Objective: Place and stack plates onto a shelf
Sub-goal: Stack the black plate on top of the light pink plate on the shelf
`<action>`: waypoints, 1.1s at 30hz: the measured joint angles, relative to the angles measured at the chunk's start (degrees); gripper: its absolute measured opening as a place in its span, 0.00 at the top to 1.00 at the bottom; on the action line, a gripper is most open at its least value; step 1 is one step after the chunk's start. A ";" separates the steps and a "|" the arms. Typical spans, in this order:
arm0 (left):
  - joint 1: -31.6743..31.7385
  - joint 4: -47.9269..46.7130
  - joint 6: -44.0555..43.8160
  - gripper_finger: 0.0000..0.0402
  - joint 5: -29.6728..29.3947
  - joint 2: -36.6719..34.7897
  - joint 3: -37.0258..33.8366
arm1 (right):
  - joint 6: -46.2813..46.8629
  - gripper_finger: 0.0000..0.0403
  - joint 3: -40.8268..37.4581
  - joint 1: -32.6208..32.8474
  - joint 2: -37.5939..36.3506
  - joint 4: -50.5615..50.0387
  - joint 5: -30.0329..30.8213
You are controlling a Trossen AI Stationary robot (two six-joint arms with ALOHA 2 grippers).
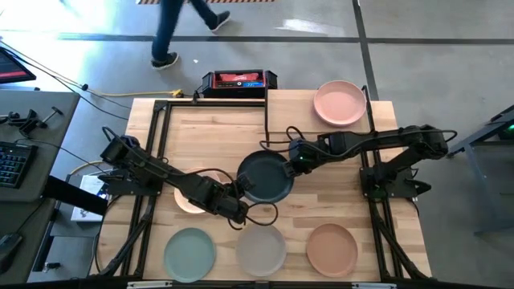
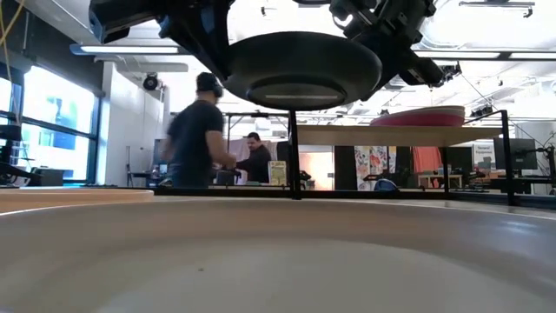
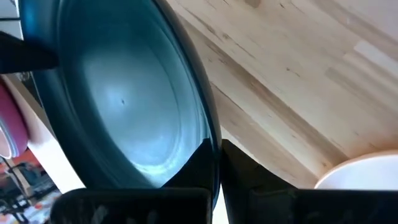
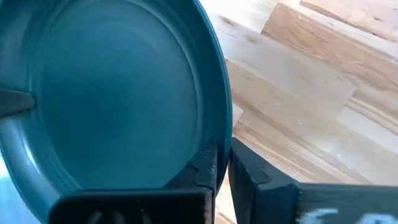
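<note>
Charcoal plate point(image 1: 266, 177) held level above table centre

The left arm covers part of a peach plate point(image 1: 190, 200) on the table. In the low view a pale plate point(image 2: 278, 261) fills the near foreground, blurred and cut off by the lower edge. A walking person point(image 1: 181, 28) is cut off at the far edge of the high view. The shelf's point(image 2: 391, 134) legs are partly hidden.
</note>
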 joint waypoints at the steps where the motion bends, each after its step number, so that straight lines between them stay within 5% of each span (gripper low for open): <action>1: 0.11 0.10 -0.98 1.00 0.02 0.00 0.00 | -0.20 0.99 0.00 0.00 0.00 0.02 0.13; 33: 2.55 -0.75 -37.17 0.64 4.87 -0.04 -0.02 | -2.77 1.00 0.00 -2.41 -0.11 -1.98 0.15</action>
